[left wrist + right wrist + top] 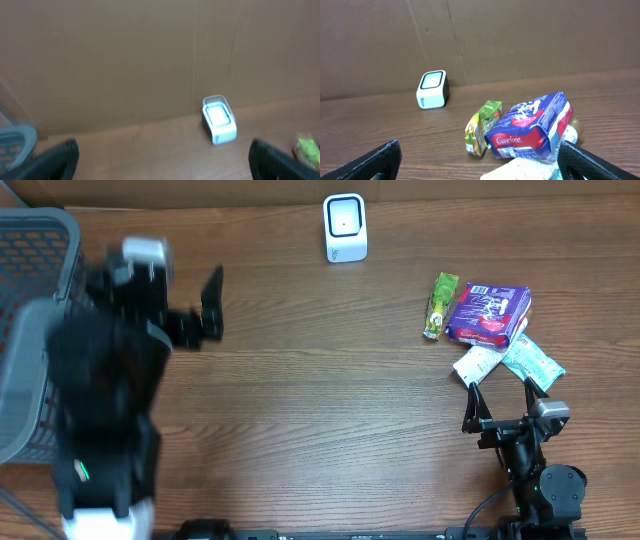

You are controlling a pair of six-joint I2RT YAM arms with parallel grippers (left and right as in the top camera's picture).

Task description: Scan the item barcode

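The purple-and-white plastic Carefree pack (488, 315), judged the likely item to be scanned, lies on the brown wooden counter (300, 410) just ahead of the right gripper (501, 395), beyond a white and a light-blue sachet. Its longer side is set crosswise to that arm's reach. The right arm is much the nearer. Both pairs of jaws are spread wide and nothing is held. The left gripper (164, 150) is well apart, faced toward the small white box scanner (345, 227).

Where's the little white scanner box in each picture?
Overhead: scanner top middle.
Left wrist: scanner right of centre, against the cardboard wall.
Right wrist: scanner left of centre.
Shared landmark: the green packet, to the scanner's right in all three.
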